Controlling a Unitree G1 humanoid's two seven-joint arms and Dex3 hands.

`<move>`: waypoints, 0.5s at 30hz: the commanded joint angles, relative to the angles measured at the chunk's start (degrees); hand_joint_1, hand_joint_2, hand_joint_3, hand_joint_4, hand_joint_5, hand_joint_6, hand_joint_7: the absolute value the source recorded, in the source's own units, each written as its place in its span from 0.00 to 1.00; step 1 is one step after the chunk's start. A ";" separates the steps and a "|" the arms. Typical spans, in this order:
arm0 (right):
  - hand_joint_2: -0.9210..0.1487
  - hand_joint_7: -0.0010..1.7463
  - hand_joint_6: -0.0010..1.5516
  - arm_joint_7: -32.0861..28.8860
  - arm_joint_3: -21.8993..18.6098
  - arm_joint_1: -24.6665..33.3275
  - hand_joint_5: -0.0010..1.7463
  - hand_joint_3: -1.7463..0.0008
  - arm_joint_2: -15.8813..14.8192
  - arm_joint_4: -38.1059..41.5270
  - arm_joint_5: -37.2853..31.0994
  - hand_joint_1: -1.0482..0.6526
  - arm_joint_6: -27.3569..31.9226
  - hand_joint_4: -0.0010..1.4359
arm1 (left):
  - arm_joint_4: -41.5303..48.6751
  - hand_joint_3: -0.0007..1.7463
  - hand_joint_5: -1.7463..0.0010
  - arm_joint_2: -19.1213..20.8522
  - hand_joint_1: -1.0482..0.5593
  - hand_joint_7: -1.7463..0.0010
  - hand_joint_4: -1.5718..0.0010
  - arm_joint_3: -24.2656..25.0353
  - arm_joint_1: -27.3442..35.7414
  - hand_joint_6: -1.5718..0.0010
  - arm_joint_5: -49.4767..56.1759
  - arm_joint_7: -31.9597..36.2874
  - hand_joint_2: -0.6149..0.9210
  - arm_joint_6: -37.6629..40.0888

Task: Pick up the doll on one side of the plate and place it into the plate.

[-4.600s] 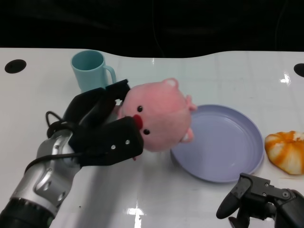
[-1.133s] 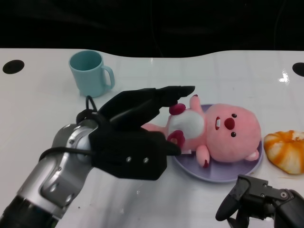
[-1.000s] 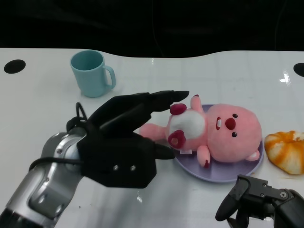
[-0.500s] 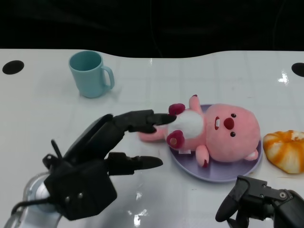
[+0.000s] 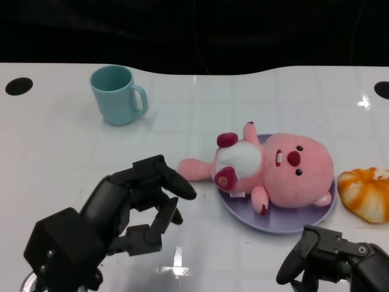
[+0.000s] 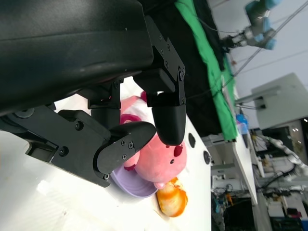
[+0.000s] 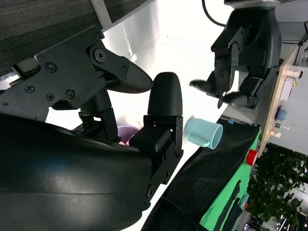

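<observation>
A teal mug [image 5: 118,94] stands at the far left of the white table [image 5: 55,140], well apart from everything else. Nearer, the left hand [image 5: 130,207] sits low at the left with fingers curled in on nothing, clear of the pink doll [image 5: 273,167], which lies on its back in the purple plate [image 5: 276,222], one leg overhanging the plate's left rim. An orange-and-white object [image 5: 364,193] lies just right of the plate, and the right hand [image 5: 331,255] rests at the near right, fingers curled and holding nothing.
</observation>
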 commanded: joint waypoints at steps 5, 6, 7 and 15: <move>0.28 0.74 0.38 0.13 -0.66 0.07 0.94 0.46 -0.65 -0.51 0.39 0.48 -0.19 0.44 | -11.60 0.78 0.00 -0.62 0.55 0.08 0.49 3.81 3.89 0.57 -11.40 1.64 0.71 20.81; 0.28 0.74 0.38 0.16 -0.67 0.07 0.94 0.46 -0.64 -0.58 0.50 0.48 -0.05 0.44 | -12.90 0.79 0.00 -0.43 0.54 0.06 0.47 4.57 4.03 0.57 -12.86 1.98 0.70 23.78; 0.28 0.74 0.38 0.17 -0.68 0.08 0.94 0.46 -0.63 -0.70 0.58 0.48 0.18 0.44 | -14.00 0.79 0.00 -0.23 0.54 0.05 0.47 5.28 4.11 0.57 -14.25 2.16 0.70 26.36; 0.27 0.74 0.39 0.25 -0.79 -0.20 0.95 0.47 -0.72 -0.99 0.71 0.48 0.64 0.44 | -19.66 0.77 0.00 1.39 0.54 0.04 0.46 8.83 5.80 0.59 -22.22 2.72 0.73 38.84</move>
